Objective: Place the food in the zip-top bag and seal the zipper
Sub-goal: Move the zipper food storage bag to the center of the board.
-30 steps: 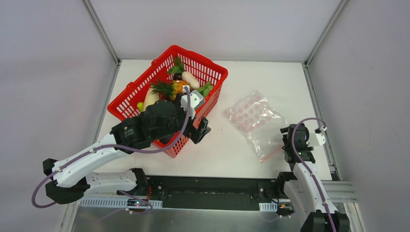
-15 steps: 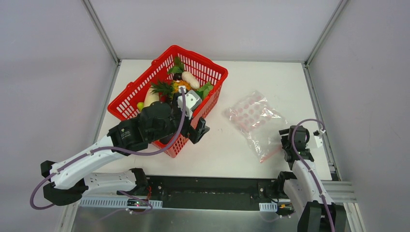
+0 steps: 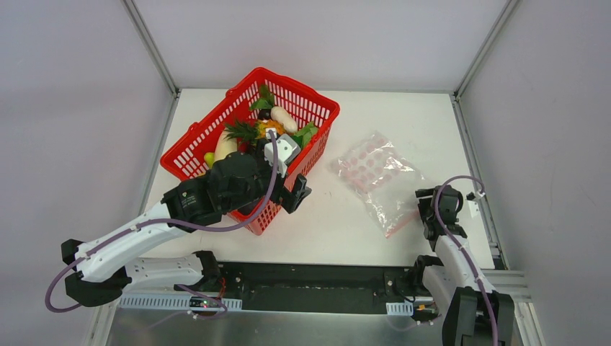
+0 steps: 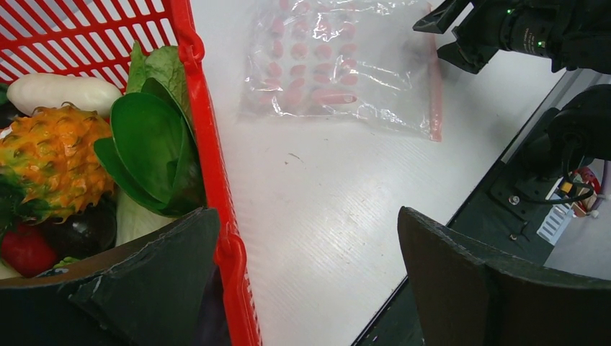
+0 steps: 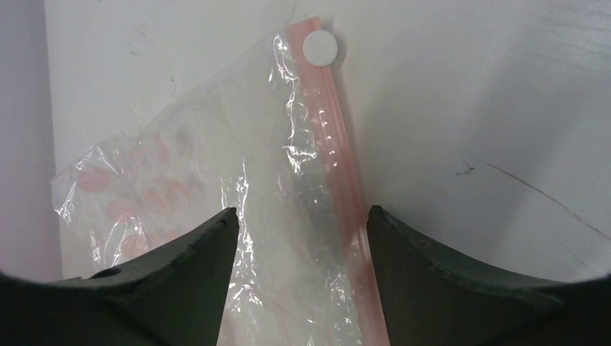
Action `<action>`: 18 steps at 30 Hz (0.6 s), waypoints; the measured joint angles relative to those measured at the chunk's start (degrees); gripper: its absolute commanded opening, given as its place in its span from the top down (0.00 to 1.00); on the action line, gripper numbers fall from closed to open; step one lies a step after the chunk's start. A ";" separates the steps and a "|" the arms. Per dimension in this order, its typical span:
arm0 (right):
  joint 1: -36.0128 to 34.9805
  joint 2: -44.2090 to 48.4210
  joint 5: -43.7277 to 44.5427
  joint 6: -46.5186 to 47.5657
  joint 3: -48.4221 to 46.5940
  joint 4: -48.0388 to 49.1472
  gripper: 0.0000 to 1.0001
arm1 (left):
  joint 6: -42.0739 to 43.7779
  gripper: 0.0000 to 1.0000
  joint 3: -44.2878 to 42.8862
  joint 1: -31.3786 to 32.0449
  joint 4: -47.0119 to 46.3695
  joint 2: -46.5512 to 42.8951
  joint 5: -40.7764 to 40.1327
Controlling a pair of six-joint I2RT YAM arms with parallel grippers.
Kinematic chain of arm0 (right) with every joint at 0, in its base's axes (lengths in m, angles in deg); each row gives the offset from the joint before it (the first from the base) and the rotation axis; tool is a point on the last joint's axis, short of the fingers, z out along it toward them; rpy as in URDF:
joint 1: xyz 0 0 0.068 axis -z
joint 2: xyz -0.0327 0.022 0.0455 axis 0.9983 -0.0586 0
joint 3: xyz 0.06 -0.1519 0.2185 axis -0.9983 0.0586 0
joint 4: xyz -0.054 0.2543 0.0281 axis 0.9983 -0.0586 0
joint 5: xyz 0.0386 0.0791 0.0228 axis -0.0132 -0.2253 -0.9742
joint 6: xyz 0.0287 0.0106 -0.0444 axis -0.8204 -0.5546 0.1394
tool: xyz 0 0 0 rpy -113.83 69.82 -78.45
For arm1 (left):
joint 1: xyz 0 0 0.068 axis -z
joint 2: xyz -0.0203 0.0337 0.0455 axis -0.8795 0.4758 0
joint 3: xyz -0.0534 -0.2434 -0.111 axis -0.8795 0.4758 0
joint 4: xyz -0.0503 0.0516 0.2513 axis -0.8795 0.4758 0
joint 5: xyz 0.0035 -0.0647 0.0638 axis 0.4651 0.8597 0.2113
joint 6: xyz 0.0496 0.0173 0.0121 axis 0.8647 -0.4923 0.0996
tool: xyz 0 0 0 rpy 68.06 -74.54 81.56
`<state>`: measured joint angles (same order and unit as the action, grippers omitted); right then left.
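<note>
The zip-top bag point(image 3: 371, 173) lies flat on the table point(image 3: 339, 216) right of the red basket point(image 4: 198, 108), thin, floppy and probably slippery. I'd take it by the stiffer pink zipper point(image 5: 344, 187), which the right claw point(image 5: 301, 213) straddles with jaws apart, not pinching. The food point(image 4: 50, 158), light hard plastic by its look, sits in the basket, with the left claw point(image 4: 306, 216) wide open over its rim.

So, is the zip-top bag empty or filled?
Empty: the zip-top bag lies flat, only pink dots showing; the food sits in the red basket.
</note>
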<state>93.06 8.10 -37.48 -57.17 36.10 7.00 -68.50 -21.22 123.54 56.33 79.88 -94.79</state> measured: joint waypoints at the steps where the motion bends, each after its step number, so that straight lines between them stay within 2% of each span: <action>1: 0.09 -0.50 -0.35 0.00 0.00 0.63 0.31 | 0.00 0.01 0.02 0.00 -0.02 0.00 -0.07; 14: 0.37 -7.17 -7.96 2.27 -0.09 9.33 0.37 | 0.02 0.01 0.04 0.00 -0.42 0.26 -0.11; 18: 0.39 -9.70 -11.30 4.04 -0.57 11.74 0.47 | 0.02 0.01 0.04 0.00 -0.44 0.98 -0.02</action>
<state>93.45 -1.60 -48.78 -53.12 35.53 18.74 -68.48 -21.17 123.54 55.89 80.86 -94.81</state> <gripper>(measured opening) 0.587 0.989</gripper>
